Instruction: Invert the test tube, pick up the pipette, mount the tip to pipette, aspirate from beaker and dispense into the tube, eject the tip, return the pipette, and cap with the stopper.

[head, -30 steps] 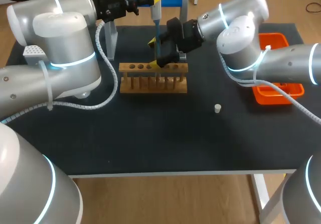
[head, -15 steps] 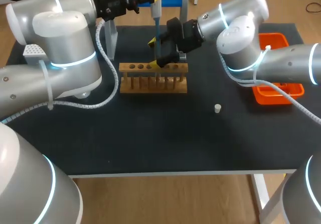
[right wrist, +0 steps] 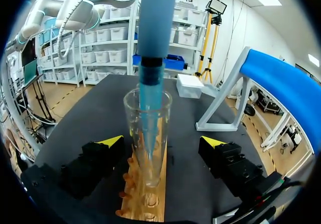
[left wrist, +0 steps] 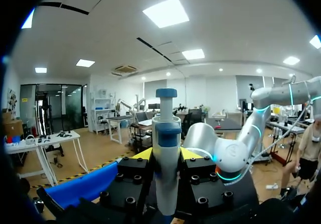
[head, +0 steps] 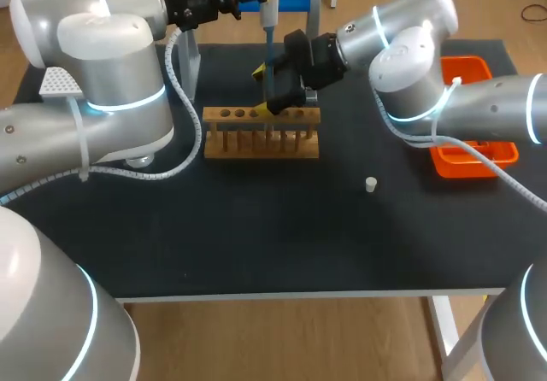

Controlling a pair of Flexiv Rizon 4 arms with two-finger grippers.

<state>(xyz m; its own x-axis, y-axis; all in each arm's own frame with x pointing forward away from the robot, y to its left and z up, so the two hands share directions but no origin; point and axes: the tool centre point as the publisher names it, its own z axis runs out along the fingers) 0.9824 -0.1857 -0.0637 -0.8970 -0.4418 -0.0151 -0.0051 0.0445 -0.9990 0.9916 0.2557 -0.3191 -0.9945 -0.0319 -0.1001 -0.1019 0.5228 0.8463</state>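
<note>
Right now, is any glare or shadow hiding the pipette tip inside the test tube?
Head view: lamps glint on the left arm and the right arm, but the black table gives no glare. Right wrist view: the test tube carries faint reflections, yet the pipette tip shows plainly through the glass. Left wrist view: the pipette is evenly lit, with no shadow across it.
</note>
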